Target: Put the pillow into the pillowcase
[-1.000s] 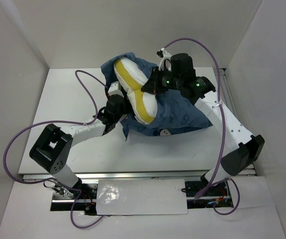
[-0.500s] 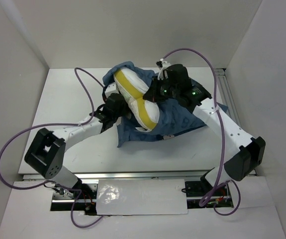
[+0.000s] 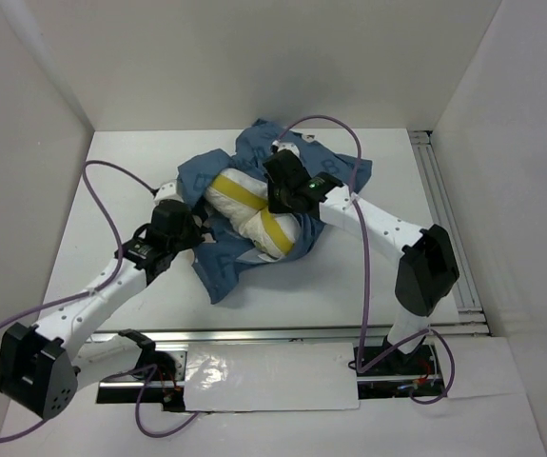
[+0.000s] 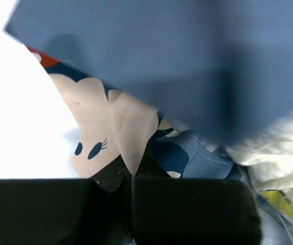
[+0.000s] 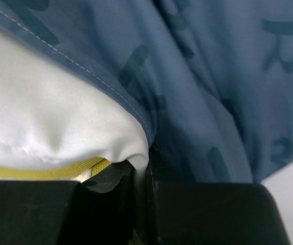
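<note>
The white pillow (image 3: pixel 246 211) with its yellow band lies mid-table, partly wrapped by the crumpled blue pillowcase (image 3: pixel 224 271). My left gripper (image 3: pixel 184 228) sits at the bundle's left side. In the left wrist view it (image 4: pixel 131 176) is shut on a fold of the pillowcase (image 4: pixel 187 66) printed with a beige mouse face, and the pillow (image 4: pixel 276 158) shows at the right. My right gripper (image 3: pixel 283 196) is on top of the bundle. In the right wrist view it (image 5: pixel 147 166) is shut on a tuck of the pillow (image 5: pixel 49 117), right beside the stitched pillowcase (image 5: pixel 212 76) hem.
White walls close the table (image 3: pixel 121 171) in on the left, back and right. A metal rail (image 3: pixel 437 200) runs along the right edge. Purple cables (image 3: pixel 109 205) loop over the table beside each arm.
The left gripper has shut on the pillowcase and pulled left and nearer. The right gripper has come down with the pillow, which now lies flatter with more blue cloth around it.
</note>
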Controlling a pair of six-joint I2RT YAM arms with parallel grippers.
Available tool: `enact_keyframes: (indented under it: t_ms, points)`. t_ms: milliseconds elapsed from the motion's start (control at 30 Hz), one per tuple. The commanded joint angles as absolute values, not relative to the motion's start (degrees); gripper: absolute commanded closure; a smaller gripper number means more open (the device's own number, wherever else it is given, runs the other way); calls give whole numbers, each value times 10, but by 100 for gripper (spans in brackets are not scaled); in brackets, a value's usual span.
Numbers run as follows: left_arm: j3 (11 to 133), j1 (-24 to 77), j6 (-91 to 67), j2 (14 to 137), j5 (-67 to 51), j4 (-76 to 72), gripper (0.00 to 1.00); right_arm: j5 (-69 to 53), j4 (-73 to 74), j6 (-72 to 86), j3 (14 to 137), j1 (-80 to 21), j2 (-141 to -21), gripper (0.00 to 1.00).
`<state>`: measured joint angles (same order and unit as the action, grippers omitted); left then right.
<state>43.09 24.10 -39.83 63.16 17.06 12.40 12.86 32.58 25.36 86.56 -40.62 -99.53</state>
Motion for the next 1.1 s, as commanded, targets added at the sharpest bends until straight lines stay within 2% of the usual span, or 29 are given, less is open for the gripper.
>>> enact_keyframes:
  t_ms: [0, 100, 133, 167, 200, 333, 500, 633, 700, 733, 767, 867, 900, 967, 1067]
  points:
    - [431, 203, -363, 577, 227, 205, 90, 350, 400, 254, 869, -388, -1026, 100]
    - [418, 183, -354, 570, 158, 208, 83, 346, 394, 259, 876, -401, -1026, 100]
    - [418, 183, -348, 582, 137, 200, 72, 337, 379, 259, 876, -416, -1020, 100]
    - [413, 183, -348, 591, 117, 194, 70, 326, 364, 254, 868, -424, -1012, 100]
    - [413, 183, -338, 601, 86, 194, 70, 295, 350, 247, 868, -432, -998, 100]
    - [413, 195, -346, 645, 110, 189, 70, 244, 314, 247, 863, -469, -980, 100]
    - [425, 228, -374, 671, 132, 200, 80, 202, 275, 258, 850, -486, -980, 100]
    - [430, 279, -395, 671, 132, 173, 80, 186, 247, 258, 873, -491, -980, 100]
    - [430, 294, -422, 665, 132, 149, 72, 186, 241, 258, 890, -491, -980, 100]
    - [418, 301, -465, 665, 138, 141, 61, 186, 241, 258, 896, -491, -975, 100]
    - [413, 301, -490, 665, 138, 133, 58, 186, 234, 264, 901, -491, -975, 100]
    - [400, 301, -586, 665, 143, 117, 55, 186, 229, 269, 918, -491, -975, 100]
    - [400, 301, -606, 671, 155, 112, 49, 186, 229, 269, 924, -491, -975, 100]
    - [394, 301, -648, 671, 168, 96, 44, 180, 229, 269, 924, -491, -975, 100]
    - [394, 301, -697, 691, 204, 82, 43, 170, 229, 269, 929, -491, -980, 100]
